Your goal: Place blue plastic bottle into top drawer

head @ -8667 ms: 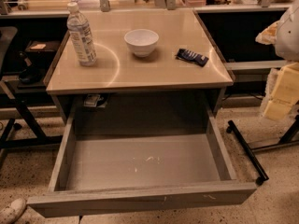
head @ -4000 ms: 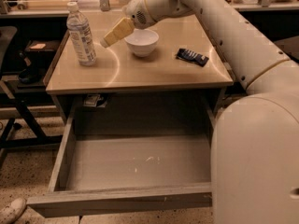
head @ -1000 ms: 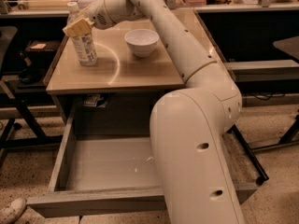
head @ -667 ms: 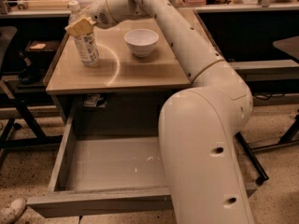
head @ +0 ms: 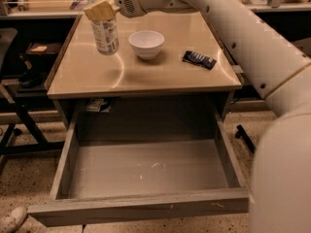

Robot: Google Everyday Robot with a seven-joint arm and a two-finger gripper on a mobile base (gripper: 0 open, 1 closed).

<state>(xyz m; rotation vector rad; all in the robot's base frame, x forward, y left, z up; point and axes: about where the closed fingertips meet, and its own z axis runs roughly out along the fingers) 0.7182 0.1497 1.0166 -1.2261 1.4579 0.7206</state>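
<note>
The blue plastic bottle (head: 105,35), clear with a whitish label, is held upright above the back left of the tan table top (head: 160,76). My gripper (head: 100,10) reaches in from the right and is closed over the bottle's top, hiding the cap. The bottle's base is just above the table surface. The top drawer (head: 146,171) is pulled fully open below the table front, and its grey scuffed bottom holds nothing.
A white bowl (head: 146,43) sits just right of the bottle. A small dark blue packet (head: 199,59) lies at the table's right. My white arm (head: 252,38) crosses the upper right and fills the right edge. A dark chair (head: 14,76) stands to the left.
My gripper has closed over the bottle's top, and the bottle has shifted right and slightly up with it, towards the bowl. The bowl, packet and drawer have not moved.
</note>
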